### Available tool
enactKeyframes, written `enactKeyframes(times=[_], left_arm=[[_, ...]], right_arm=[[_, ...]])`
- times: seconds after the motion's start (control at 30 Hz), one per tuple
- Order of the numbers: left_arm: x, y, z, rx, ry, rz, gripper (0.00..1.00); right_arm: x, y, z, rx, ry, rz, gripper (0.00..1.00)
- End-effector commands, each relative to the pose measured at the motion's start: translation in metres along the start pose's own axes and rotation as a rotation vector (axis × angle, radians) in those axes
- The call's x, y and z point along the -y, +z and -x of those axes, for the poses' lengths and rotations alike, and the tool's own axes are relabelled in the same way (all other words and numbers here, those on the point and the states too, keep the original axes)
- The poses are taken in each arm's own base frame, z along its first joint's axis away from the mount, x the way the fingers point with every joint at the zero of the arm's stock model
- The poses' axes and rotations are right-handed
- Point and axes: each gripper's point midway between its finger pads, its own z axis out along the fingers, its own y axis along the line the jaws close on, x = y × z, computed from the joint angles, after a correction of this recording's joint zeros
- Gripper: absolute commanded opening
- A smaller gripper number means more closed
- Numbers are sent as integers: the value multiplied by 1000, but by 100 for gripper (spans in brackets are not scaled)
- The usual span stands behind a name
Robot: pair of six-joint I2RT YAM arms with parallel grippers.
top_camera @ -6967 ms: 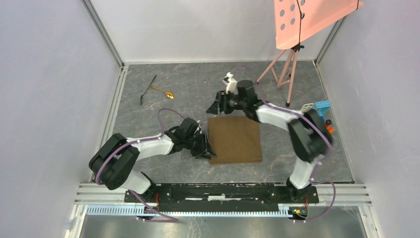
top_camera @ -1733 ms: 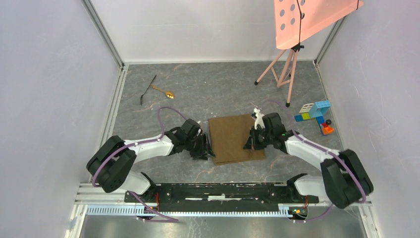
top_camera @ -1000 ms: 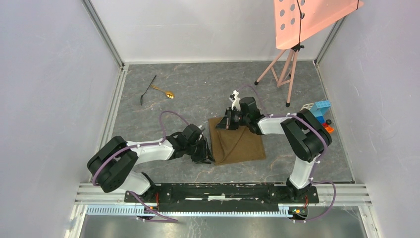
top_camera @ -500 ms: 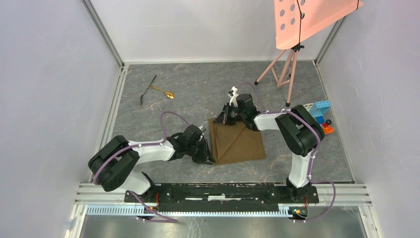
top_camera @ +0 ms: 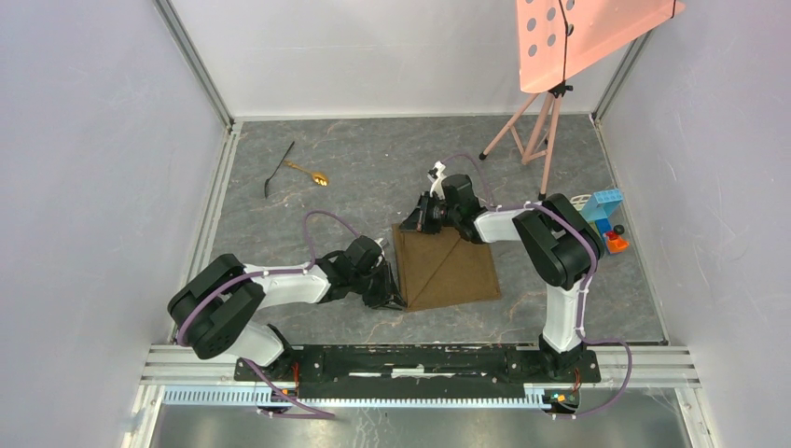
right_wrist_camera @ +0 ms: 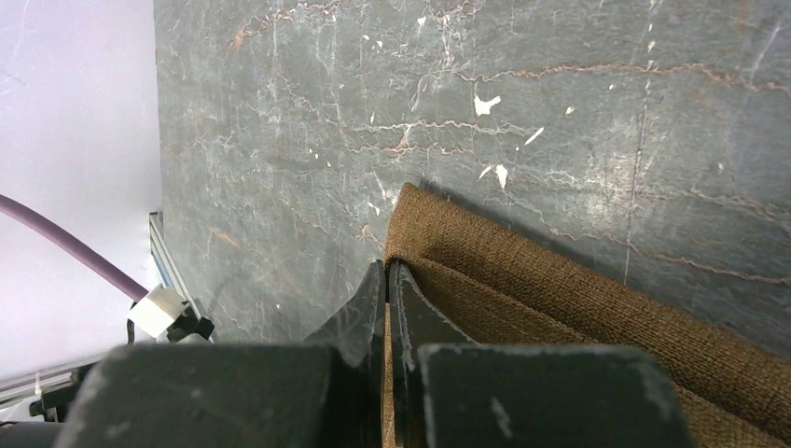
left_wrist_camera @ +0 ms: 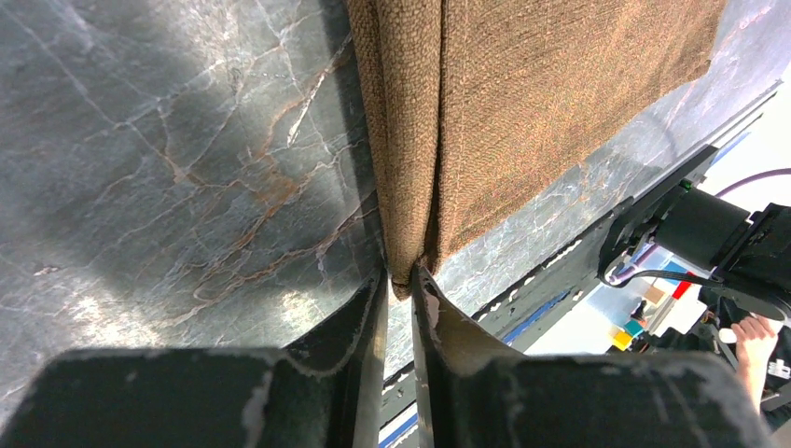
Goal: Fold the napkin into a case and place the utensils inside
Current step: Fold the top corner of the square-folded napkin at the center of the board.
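The brown napkin (top_camera: 462,271) lies on the table with a diagonal crease running from its near left corner to its far edge. My left gripper (top_camera: 390,293) is shut on that near left corner; the left wrist view shows the bunched cloth (left_wrist_camera: 560,93) pinched between the tips of the left gripper (left_wrist_camera: 399,273). My right gripper (top_camera: 422,217) is shut on a folded-over layer at the far left corner, and in its wrist view the napkin (right_wrist_camera: 578,299) spreads away from the right gripper (right_wrist_camera: 386,269). The gold spoon (top_camera: 312,175) and the black utensil (top_camera: 278,170) lie at the far left.
A pink stand on a tripod (top_camera: 541,140) rises at the back right. Coloured toy blocks (top_camera: 602,213) sit by the right wall. Grey walls enclose the table on three sides, and a metal rail (top_camera: 213,215) runs along its left edge.
My right gripper has carried the napkin's corner from the near right across to the far left, leaving a diagonal fold. The left jaws have narrowed on the near left corner.
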Motion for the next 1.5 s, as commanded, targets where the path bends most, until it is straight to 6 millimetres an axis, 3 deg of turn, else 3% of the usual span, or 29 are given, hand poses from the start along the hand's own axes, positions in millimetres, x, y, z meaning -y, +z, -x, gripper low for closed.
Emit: enactKeyframes(times=[0.0, 0.33, 0.83, 1.13, 1.3, 1.47], left_arm=[[-34, 4, -16, -29, -30, 118, 23], [-32, 4, -16, -26, -24, 111, 21], [-28, 3, -14, -23, -17, 103, 20], [-25, -2, -13, -6, -10, 86, 23], [-16, -12, -11, 12, -4, 54, 31], [2, -30, -5, 47, 13, 8, 41]], right_arm=[[-18, 6, 16, 39, -31, 56, 0], [-28, 11, 13, 30, -9, 126, 2], [-10, 15, 18, 48, -47, 35, 7], [-10, 16, 22, 46, -66, 25, 15], [-15, 12, 31, 49, -98, 21, 28], [-36, -7, 50, 68, -192, 29, 46]])
